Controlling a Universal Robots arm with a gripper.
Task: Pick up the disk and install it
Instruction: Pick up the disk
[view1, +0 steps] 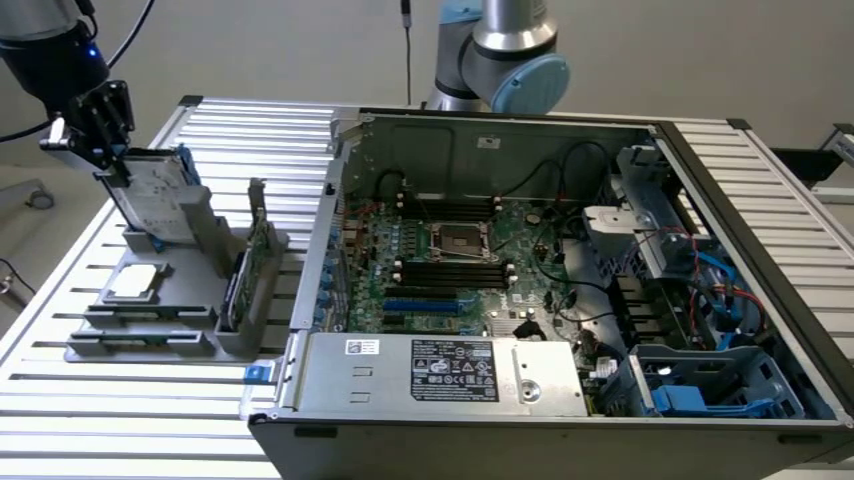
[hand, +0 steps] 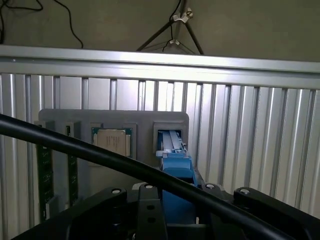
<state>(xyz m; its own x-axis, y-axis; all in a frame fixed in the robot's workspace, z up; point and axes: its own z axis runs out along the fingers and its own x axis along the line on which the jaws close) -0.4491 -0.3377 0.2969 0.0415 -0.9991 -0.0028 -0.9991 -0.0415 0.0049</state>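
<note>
The disk (view1: 151, 203), a silver-grey drive with blue side rails, stands on edge and tilted at the exterior view's left, over the grey holder (view1: 144, 335). My gripper (view1: 112, 163) is shut on the disk's upper end. The disk's lower end is at or just above the holder's upright slot (hand: 170, 136); I cannot tell whether they still touch. In the wrist view the blue rail of the disk (hand: 176, 172) runs down from between my gripper's black fingers (hand: 112, 200) toward that slot.
The holder also carries a square processor chip (view1: 138, 283) and upright green boards (view1: 242, 290). An open computer case (view1: 340, 180) lies at the exterior view's right, with a motherboard (view1: 454, 265), a grey power-supply box (view1: 441, 370) and a blue drive bay (view1: 701, 395). A black cable (hand: 75, 147) crosses the wrist view.
</note>
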